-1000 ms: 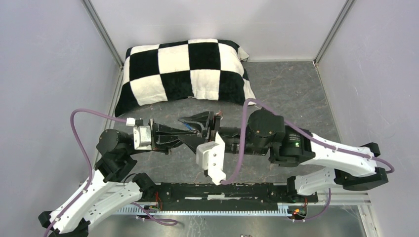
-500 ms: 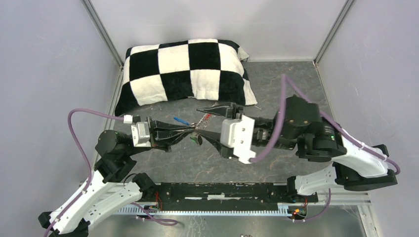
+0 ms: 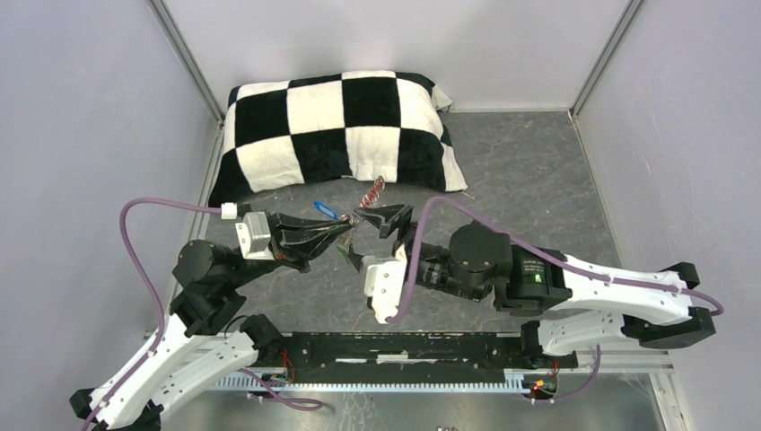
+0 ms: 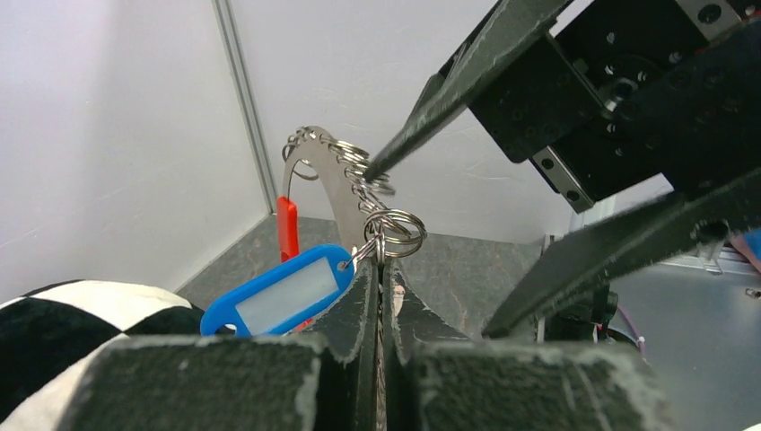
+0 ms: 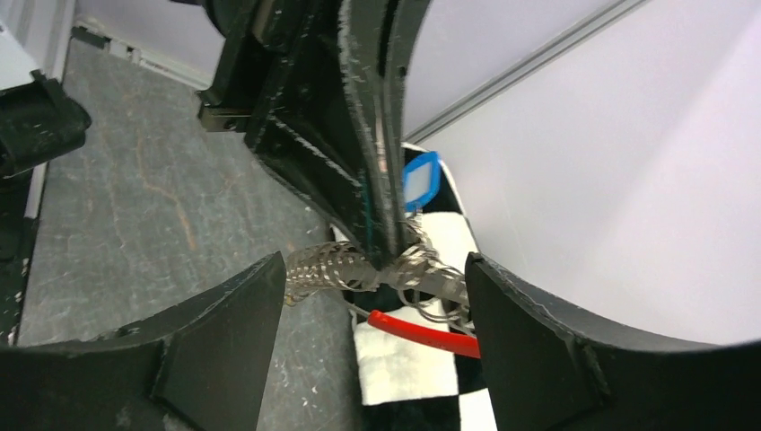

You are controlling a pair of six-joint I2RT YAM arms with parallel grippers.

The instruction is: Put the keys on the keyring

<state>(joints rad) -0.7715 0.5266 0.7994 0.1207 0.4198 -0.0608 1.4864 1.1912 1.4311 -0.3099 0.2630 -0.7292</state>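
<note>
My left gripper [image 3: 352, 227] is shut on the small rings near the middle of the keyring [image 3: 373, 192], a silvery beaded loop that rises from the fingertips toward the pillow. In the left wrist view the keyring [image 4: 334, 175] arches above my left gripper [image 4: 380, 269]. A blue-tagged key [image 4: 278, 296] hangs at the fingertips, and a red tag [image 4: 286, 226] shows behind it. My right gripper [image 5: 377, 278] is open, its jaws to either side of the keyring [image 5: 422, 269] and the red tag [image 5: 422, 332]. One right finger [image 4: 449, 81] touches the chain.
A black-and-white checkered pillow [image 3: 336, 126] lies at the back of the grey marbled table [image 3: 529, 171]. Pale walls close in the left, right and back. A black rail [image 3: 404, 346] runs between the arm bases at the near edge.
My right gripper swung away to the right, then came back left and lower, and its jaws opened wider around the keyring. My left gripper stayed shut and tilted slightly toward the pillow.
</note>
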